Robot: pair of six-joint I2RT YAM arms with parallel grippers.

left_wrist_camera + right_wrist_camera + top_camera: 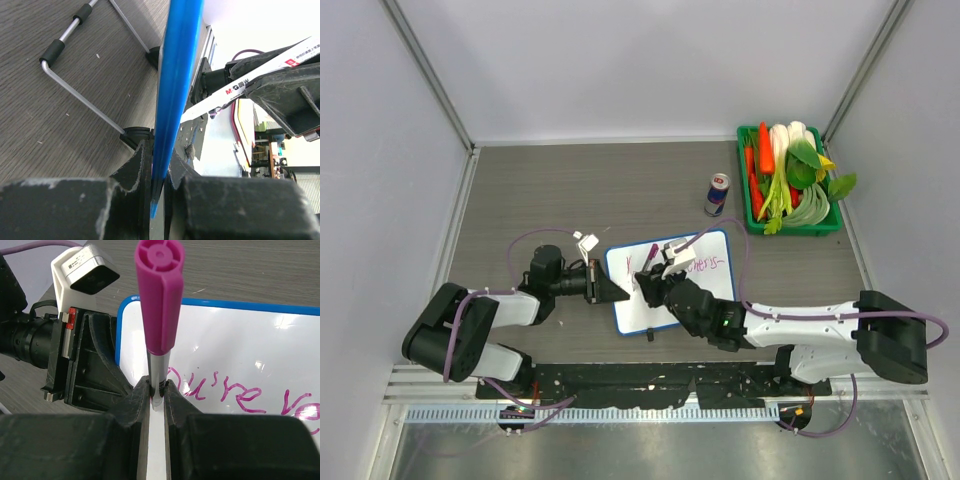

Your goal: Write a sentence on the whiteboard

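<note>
Top view: the left claw (617, 289) is clenched on the whiteboard (638, 314), at its left edge, raised above the bench (540, 190). Left wrist: jaws pinch the whiteboard's blue rim, edge-on. Right wrist: the right claw (157, 390) grips a pink-capped marker (159, 300) over the whiteboard's left part, where the sentence (225, 390) "You're" begins.

The marker (235, 89) barrel reads "M&G"; the sentence (240, 392) on the whiteboard (240, 340) shows "ou're", the rest unclear.
</note>
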